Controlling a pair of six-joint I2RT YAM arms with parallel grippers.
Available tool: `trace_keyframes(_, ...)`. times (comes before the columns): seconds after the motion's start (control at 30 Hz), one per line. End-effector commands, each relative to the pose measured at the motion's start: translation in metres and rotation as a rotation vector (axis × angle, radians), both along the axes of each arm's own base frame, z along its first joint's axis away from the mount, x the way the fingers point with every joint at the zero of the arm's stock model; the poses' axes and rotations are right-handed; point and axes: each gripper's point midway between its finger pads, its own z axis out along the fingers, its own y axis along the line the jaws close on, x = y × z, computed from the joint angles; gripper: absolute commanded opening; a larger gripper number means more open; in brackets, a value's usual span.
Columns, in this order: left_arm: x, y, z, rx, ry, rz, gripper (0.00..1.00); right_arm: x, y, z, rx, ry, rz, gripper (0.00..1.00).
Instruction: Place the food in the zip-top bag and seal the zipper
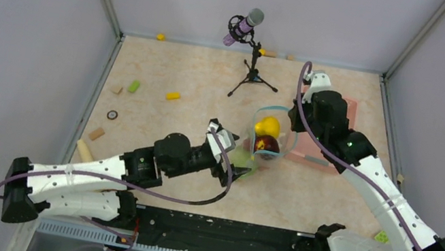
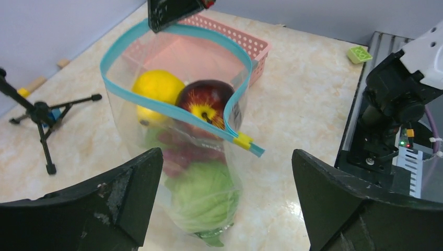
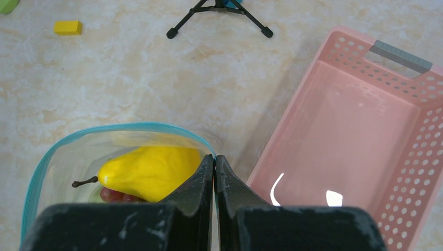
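Observation:
The clear zip-top bag (image 1: 268,137) stands upright mid-table with its mouth open. Its light blue zipper (image 2: 156,104) loops round the mouth and carries a yellow slider (image 2: 242,140). Inside lie a yellow fruit (image 2: 155,89), a dark red apple (image 2: 205,100) and a pale green cabbage (image 2: 206,196). My right gripper (image 3: 214,159) is shut on the right side of the bag's rim (image 3: 125,128) and holds it up; it also shows in the top view (image 1: 295,121). My left gripper (image 2: 224,188) is open, its jaws just left of the bag, not touching it.
A pink lattice basket (image 3: 365,136) lies just to the right of the bag, under the right arm. A microphone on a small tripod (image 1: 250,68) stands at the back. Small yellow, green and tan bits (image 1: 172,95) lie scattered at the left and back.

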Motion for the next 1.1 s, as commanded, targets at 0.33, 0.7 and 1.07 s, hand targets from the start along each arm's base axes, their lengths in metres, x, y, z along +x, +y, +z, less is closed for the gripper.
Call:
trace_keyframes(0.33, 0.039, -0.020, -0.035, 0.020, -0.005, 0.408, 0.98, 0.002, 0.010, 0.019, 0.069, -0.045, 0.032, 0.00)
trace_keyframes(0.7, 0.060, -0.011, -0.041, -0.015, -0.028, 0.571, 0.70, 0.004, 0.007, 0.017, 0.057, -0.052, 0.020, 0.00)
trace_keyframes(1.07, 0.061, 0.030, -0.058, -0.045, 0.001, 0.563, 0.58, 0.010, 0.001, 0.010, 0.041, -0.038, -0.002, 0.00)
